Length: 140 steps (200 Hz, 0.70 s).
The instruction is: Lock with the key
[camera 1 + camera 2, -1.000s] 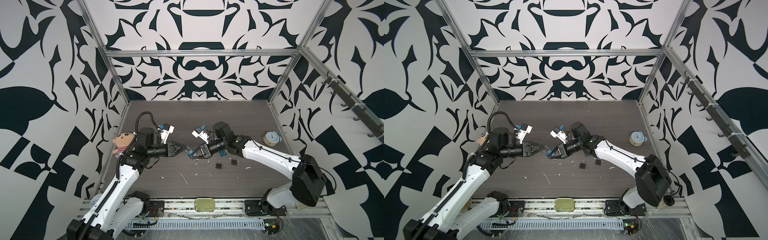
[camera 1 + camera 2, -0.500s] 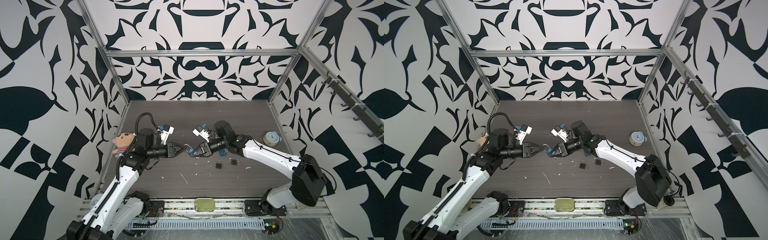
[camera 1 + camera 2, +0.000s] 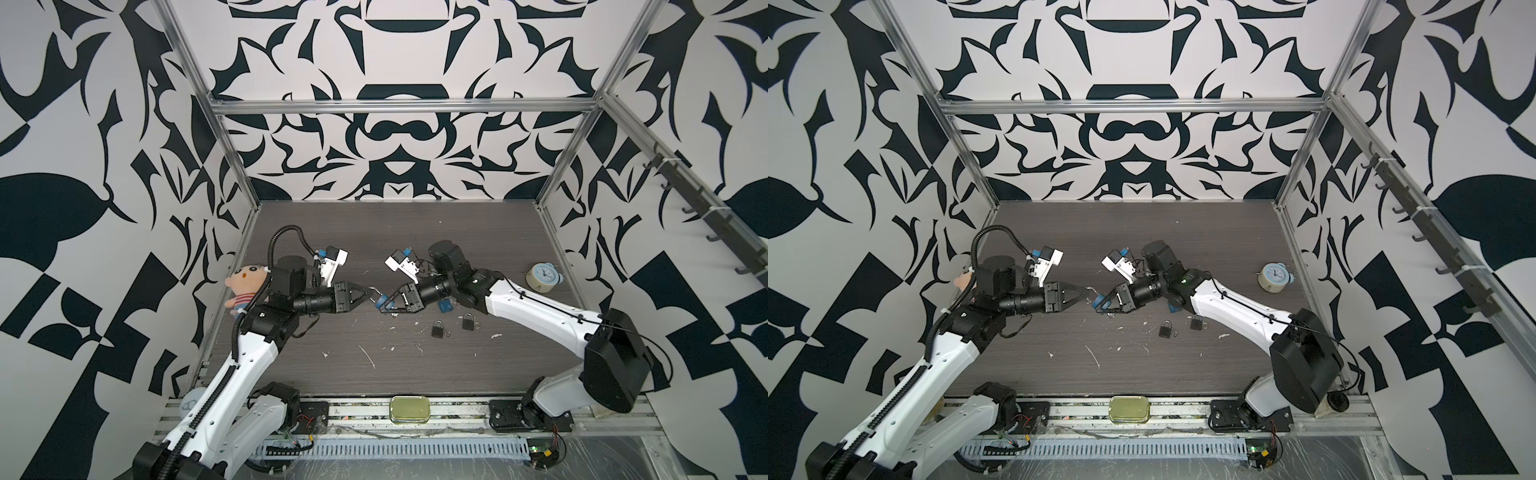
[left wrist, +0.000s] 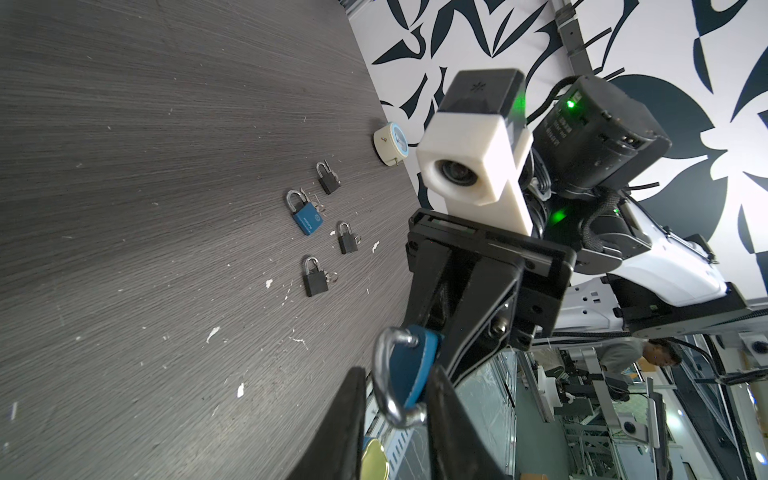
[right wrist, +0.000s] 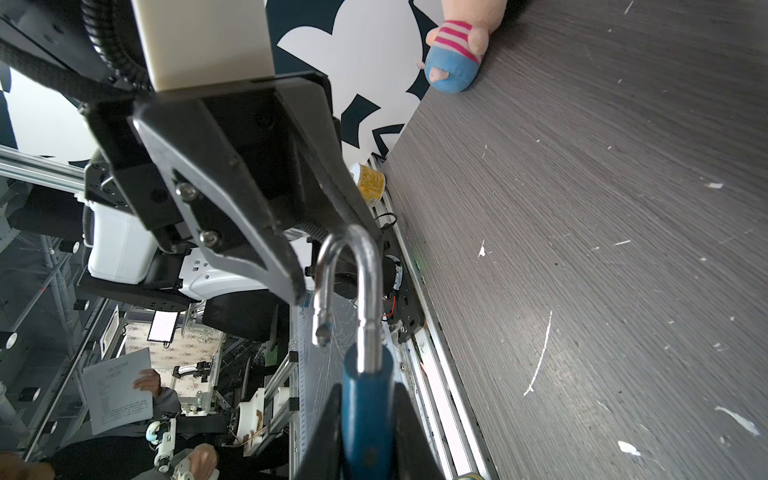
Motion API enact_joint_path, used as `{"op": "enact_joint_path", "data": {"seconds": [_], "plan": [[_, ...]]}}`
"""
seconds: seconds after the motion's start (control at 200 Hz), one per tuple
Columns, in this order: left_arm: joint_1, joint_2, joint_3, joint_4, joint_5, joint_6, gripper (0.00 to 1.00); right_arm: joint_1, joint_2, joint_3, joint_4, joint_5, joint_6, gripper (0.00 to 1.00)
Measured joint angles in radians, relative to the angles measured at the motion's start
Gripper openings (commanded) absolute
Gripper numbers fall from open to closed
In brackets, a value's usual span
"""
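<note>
Saw a gold tin on the front rail, lid down, contents hidden. Found the blue padlock pinched by its body in the right gripper, clear of the table near its middle, shackle open. Noted the fingers of the left gripper narrowly spread astride that shackle. Counted four loose padlocks in the left wrist view, two plainly in both top views.

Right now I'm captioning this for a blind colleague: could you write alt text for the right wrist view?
The right gripper clamps a blue padlock by its body, its silver shackle swung open. The left gripper straddles the shackle's curve, jaws not clamped on it, with a dark wood-grain table behind and a plush doll at its edge.
</note>
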State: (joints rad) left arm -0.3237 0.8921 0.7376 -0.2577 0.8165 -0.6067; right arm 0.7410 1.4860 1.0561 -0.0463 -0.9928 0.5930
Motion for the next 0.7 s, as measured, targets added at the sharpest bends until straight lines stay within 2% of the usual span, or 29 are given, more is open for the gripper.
{"op": "enact_joint_path", "data": {"seconds": [0.05, 0.25, 0.7], "plan": [[0.000, 0.000, 0.000, 0.003, 0.003, 0.000, 0.22, 0.000, 0.000, 0.000, 0.006, -0.002, 0.006, 0.00], [0.003, 0.006, -0.014, 0.014, 0.023, -0.016, 0.00, 0.000, -0.011, -0.007, 0.033, -0.023, 0.025, 0.00], [0.003, 0.007, -0.018, 0.055, 0.064, -0.029, 0.00, -0.002, -0.043, -0.035, 0.089, -0.047, 0.108, 0.00]]}}
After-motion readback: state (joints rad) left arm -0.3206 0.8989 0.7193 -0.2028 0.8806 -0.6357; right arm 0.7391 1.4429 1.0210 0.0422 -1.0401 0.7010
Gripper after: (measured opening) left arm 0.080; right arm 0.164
